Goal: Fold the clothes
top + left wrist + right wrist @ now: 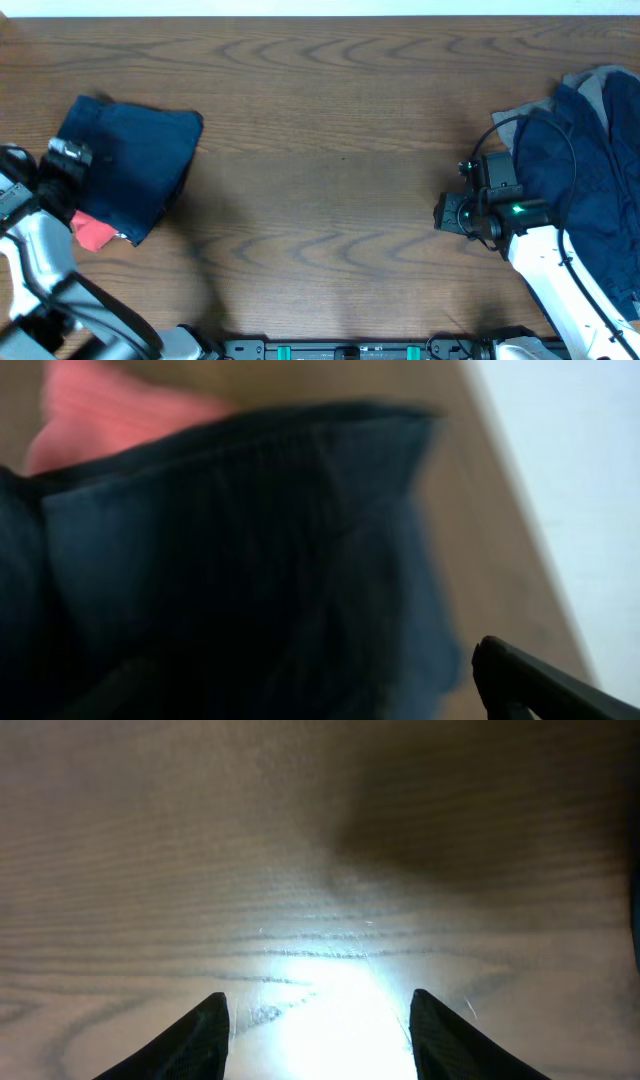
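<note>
Your next garment likely comes from the heap of clothes [590, 170] at the table's [330, 120] 3 o'clock edge. It lies behind the right gripper [318, 1025], whose fingers stand apart over bare wood, aimed toward 9 o'clock. That arm is far nearer. The folded navy garment [135, 150] sits at 9 o'clock over a red piece [92, 233] — the left gripper [68, 152] hangs at its edge, its grip unreadable in the blur.
</note>
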{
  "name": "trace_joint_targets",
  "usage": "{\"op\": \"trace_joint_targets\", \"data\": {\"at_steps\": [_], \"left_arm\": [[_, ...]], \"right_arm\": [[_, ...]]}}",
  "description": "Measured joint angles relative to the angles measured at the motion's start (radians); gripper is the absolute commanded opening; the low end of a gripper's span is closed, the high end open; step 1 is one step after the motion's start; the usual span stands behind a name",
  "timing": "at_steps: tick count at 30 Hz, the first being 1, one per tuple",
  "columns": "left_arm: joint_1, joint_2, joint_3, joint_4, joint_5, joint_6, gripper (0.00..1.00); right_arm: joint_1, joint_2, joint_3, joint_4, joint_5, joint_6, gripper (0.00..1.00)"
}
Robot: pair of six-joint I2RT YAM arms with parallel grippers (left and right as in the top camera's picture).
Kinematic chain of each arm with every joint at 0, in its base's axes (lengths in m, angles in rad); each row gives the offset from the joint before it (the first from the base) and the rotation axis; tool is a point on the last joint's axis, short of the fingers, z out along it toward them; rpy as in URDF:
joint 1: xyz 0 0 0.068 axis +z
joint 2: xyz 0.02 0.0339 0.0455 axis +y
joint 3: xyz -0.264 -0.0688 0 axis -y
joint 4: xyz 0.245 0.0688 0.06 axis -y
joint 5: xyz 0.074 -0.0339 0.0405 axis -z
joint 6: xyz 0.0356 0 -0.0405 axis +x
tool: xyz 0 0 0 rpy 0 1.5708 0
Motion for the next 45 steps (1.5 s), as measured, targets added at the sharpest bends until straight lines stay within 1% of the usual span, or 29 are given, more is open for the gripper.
{"op": "trace_joint_targets", "data": {"at_steps": [3,6,11,13,14,16,21,24,26,29,34,37,38,40,42,45], "left_arm": [[0.026,0.068,0.0,-0.011,-0.026,0.005,0.98],[0.047,0.1,0.0,-0.016,-0.039,0.006,0.98],[0.05,0.099,0.0,0.032,0.007,0.006,0.98],[0.05,0.084,0.0,0.041,0.039,0.006,0.98],[0.049,0.07,0.0,0.041,0.049,0.006,0.98],[0.043,0.019,0.0,0.04,0.066,0.006,0.98],[0.012,-0.172,0.006,0.04,0.082,0.007,0.98],[-0.027,-0.275,0.02,0.024,0.086,0.007,0.98],[-0.082,-0.322,0.029,-0.011,0.087,0.01,0.98],[-0.226,-0.353,0.035,-0.097,0.089,0.033,0.98],[-0.54,-0.327,0.037,-0.286,0.086,0.101,0.98],[-0.709,-0.296,0.037,-0.428,0.058,0.158,0.98],[-0.766,-0.285,0.037,-0.482,0.046,0.189,0.98],[-0.833,-0.277,0.035,-0.556,0.027,0.243,0.98],[-0.869,-0.282,0.035,-0.599,0.007,0.291,0.98],[-0.876,-0.319,0.039,-0.663,-0.045,0.333,0.98]], "right_arm": [[0.0,0.0,0.0,-0.014,0.0,0.0,0.57],[0.0,0.0,0.0,-0.013,0.0,0.0,0.57],[0.0,0.0,0.0,-0.012,0.0,0.0,0.58],[0.0,0.0,0.0,-0.012,0.0,0.0,0.67],[0.0,0.0,0.0,-0.012,0.0,0.0,0.72],[0.0,0.0,0.0,-0.011,-0.003,-0.003,0.76],[0.0,0.0,0.0,-0.005,-0.019,-0.008,0.77],[0.0,0.0,0.0,-0.002,-0.027,-0.008,0.8],[0.0,0.0,0.0,0.005,-0.03,-0.008,0.81],[0.0,0.0,0.0,0.042,-0.034,-0.008,0.8],[0.0,0.0,0.0,0.124,-0.059,-0.02,0.8],[0.0,0.0,0.0,0.124,-0.072,-0.037,0.86],[0.0,0.0,0.002,0.116,-0.076,-0.048,0.91],[0.0,0.0,0.008,0.086,-0.079,-0.068,0.99],[0.0,0.0,0.027,0.037,-0.074,-0.082,0.99],[0.0,0.0,0.098,-0.068,-0.06,-0.094,0.99]]}}
